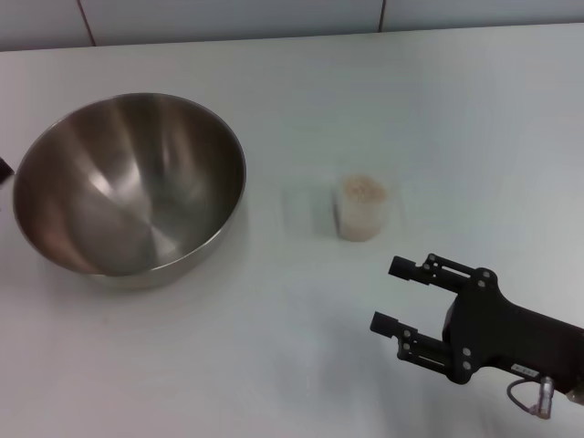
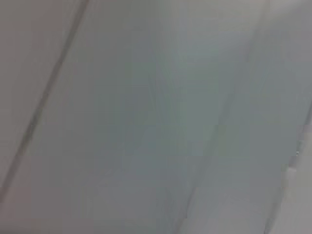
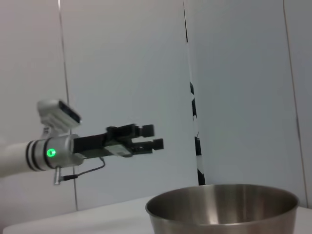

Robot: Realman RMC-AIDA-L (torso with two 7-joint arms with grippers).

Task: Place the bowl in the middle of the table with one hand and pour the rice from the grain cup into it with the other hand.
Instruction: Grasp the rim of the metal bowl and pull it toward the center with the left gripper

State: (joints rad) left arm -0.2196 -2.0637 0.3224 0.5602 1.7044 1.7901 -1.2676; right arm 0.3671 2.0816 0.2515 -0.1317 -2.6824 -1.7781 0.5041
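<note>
The steel bowl (image 1: 128, 182) stands empty on the left side of the white table (image 1: 274, 365). It also shows in the right wrist view (image 3: 224, 212). The clear grain cup (image 1: 363, 208), full of rice (image 1: 362, 188), stands upright right of the middle. My right gripper (image 1: 392, 294) is open and empty, low at the front right, pointing left past the front of the cup with a gap between them. My left gripper (image 3: 152, 137) shows in the right wrist view, in the air beyond the bowl, fingers wide apart and empty. In the head view only a dark tip (image 1: 5, 169) shows at the left edge beside the bowl.
A grey tiled wall (image 1: 228, 18) runs along the table's far edge. The left wrist view shows only pale blurred surfaces. Bare tabletop lies between the bowl and the cup.
</note>
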